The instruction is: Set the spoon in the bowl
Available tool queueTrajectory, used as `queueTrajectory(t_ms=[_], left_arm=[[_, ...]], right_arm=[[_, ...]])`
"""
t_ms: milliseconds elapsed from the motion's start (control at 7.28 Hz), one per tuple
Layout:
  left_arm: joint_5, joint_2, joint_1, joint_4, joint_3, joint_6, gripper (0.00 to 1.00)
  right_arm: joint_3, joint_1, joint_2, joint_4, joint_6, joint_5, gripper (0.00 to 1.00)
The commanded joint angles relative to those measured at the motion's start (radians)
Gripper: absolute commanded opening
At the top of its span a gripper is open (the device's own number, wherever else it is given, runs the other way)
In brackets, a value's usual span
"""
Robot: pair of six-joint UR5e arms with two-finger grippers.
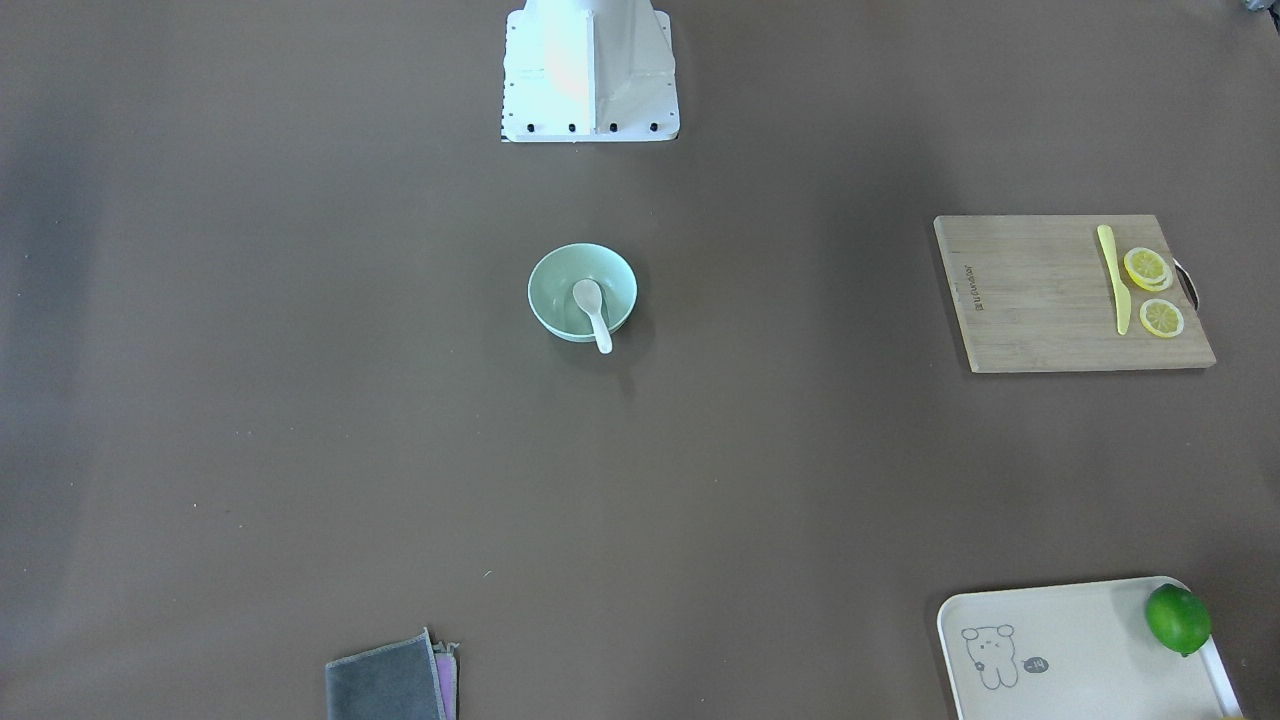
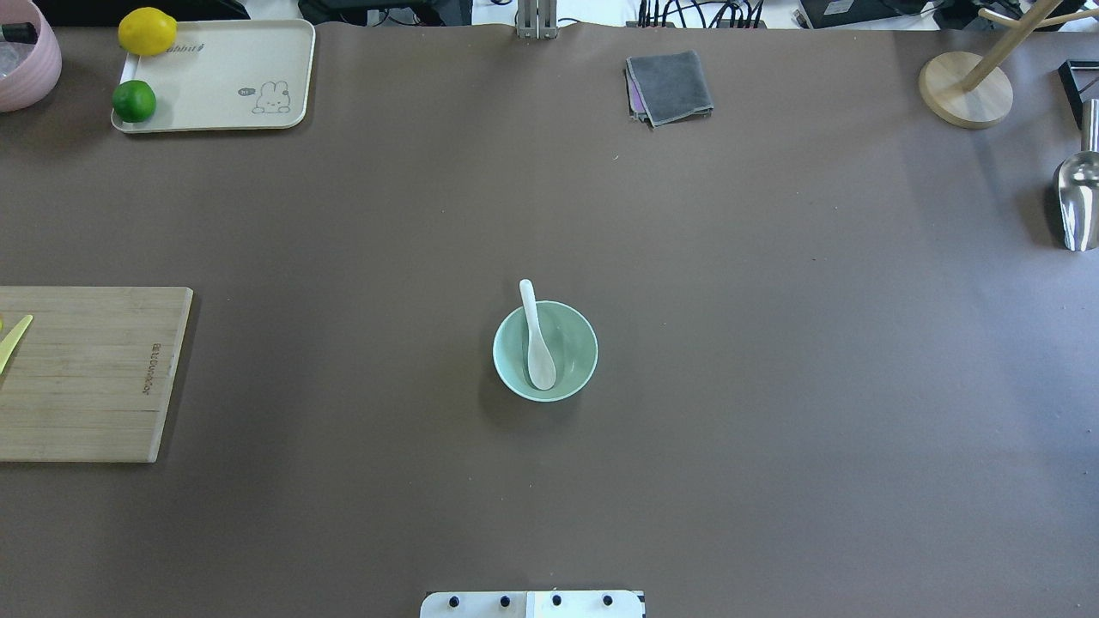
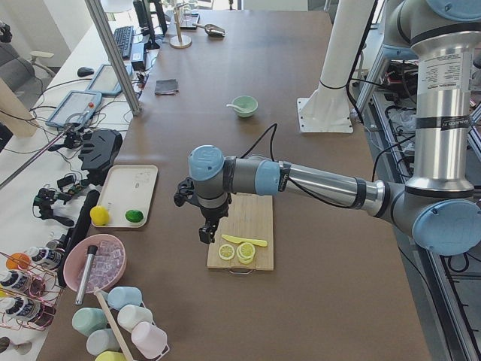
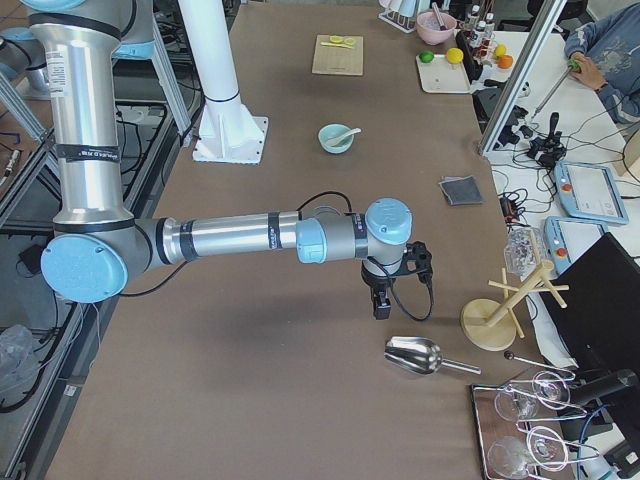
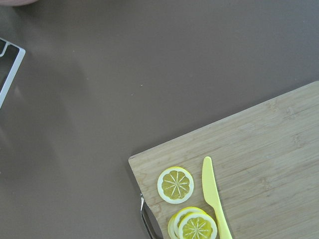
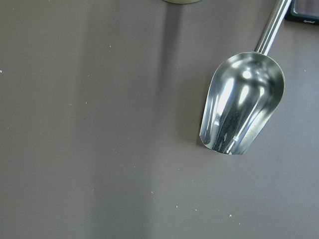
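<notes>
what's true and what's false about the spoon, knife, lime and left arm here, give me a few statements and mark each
1. The spoon has its scoop inside the bowl, with its handle sticking out over the rim. True.
2. The yellow knife lies in the bowl. False: it lies on the cutting board, beside the lemon slices.
3. The lime sits on the tray. True.
4. The left end effector holds the spoon. False: it hangs by the cutting board, far from the bowl.
</notes>
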Motion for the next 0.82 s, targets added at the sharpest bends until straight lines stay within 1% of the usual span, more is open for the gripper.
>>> queueTrajectory(t_ms=[0, 275, 550, 687], left_arm=[[0.001, 0.007, -0.001, 0.005, 0.027, 0.0, 0.98], [0.006, 0.009, -0.001, 0.001, 0.07, 0.003, 0.98], [0.008, 0.012, -0.002, 0.001, 0.076, 0.003, 0.98], [0.008, 0.013, -0.004, 0.001, 0.078, 0.002, 0.98]], right_arm=[[0.004, 0.002, -0.005, 0.0, 0.0, 0.0, 1.0], [-0.002, 0.003, -0.011, 0.003, -0.002, 0.0, 1.0], [0.013, 0.003, -0.021, 0.012, 0.001, 0.005, 1.0], [0.014, 0.003, -0.022, 0.012, 0.001, 0.021, 1.0]])
